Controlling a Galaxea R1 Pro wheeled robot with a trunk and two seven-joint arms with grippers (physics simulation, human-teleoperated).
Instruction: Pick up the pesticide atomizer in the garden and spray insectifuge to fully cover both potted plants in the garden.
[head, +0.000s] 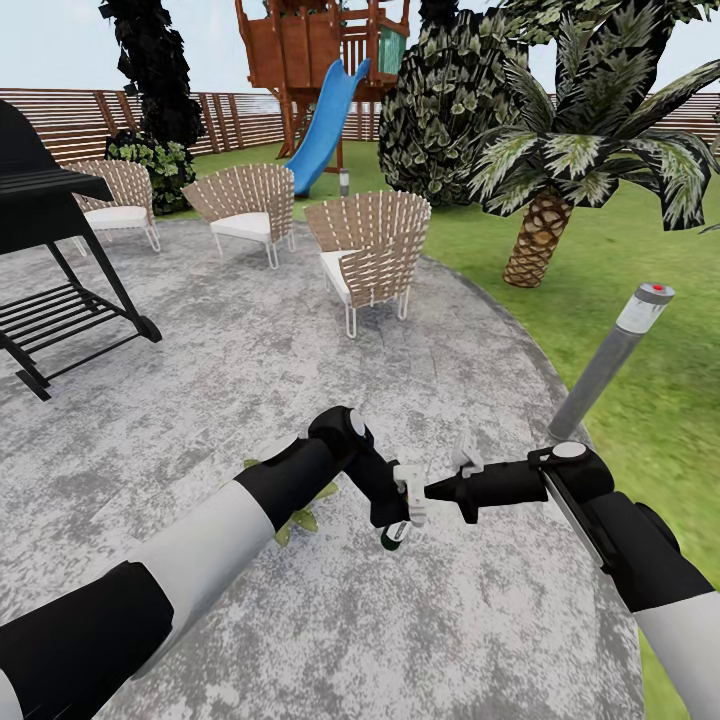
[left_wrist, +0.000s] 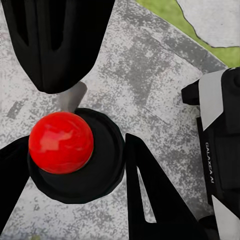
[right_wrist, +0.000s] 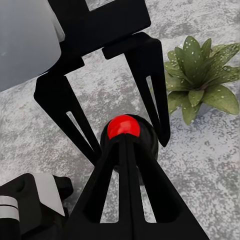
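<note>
Left gripper (head: 405, 505) points downward, its two black fingers clamped either side of the pesticide atomizer (head: 393, 538), a slim dark-green bottle with a round black cap and a glossy red ball-shaped button (left_wrist: 61, 142). Right gripper (head: 440, 492) comes in sideways with its fingers pressed together, their joined tip resting at that button (contact looks likely, though pressure cannot be judged). Just beyond, on the mottled grey paving (head: 250, 380), sits a potted plant (right_wrist: 197, 80), a low rosette of pointed, speckled light-green leaves, partly under the left forearm in the head view.

Risks, as judged: the closed tip may slide off the rounded button; a sideways push could twist the bottle in its grip; the nozzle's heading is not visible, so spray may miss the leaves.

Counts: grippers, two; atomizer, one; potted plant, one in sight; woven wicker chairs (head: 368, 255), three; grey bollard post (head: 610, 365), one; black grill (head: 40, 200), one.
</note>
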